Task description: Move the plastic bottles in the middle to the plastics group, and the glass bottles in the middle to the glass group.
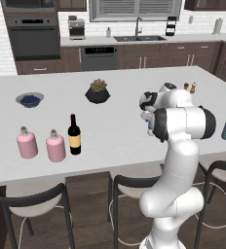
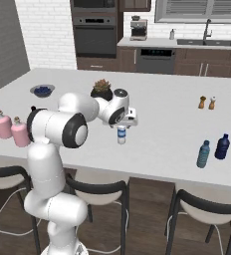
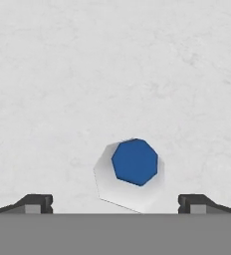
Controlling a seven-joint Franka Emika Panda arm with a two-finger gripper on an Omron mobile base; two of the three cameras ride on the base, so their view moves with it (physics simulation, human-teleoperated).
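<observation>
The end effector point(image 2: 121, 125) hovers with jaws wide apart directly above the upright water bottle point(image 2: 121, 135) mid-tabletop point(image 2: 167, 124). The wine bottle point(image 1: 74, 135) stands just beside the pink flasks point(image 1: 56, 146); the blue bottle point(image 2: 222, 147) stands far right.
</observation>
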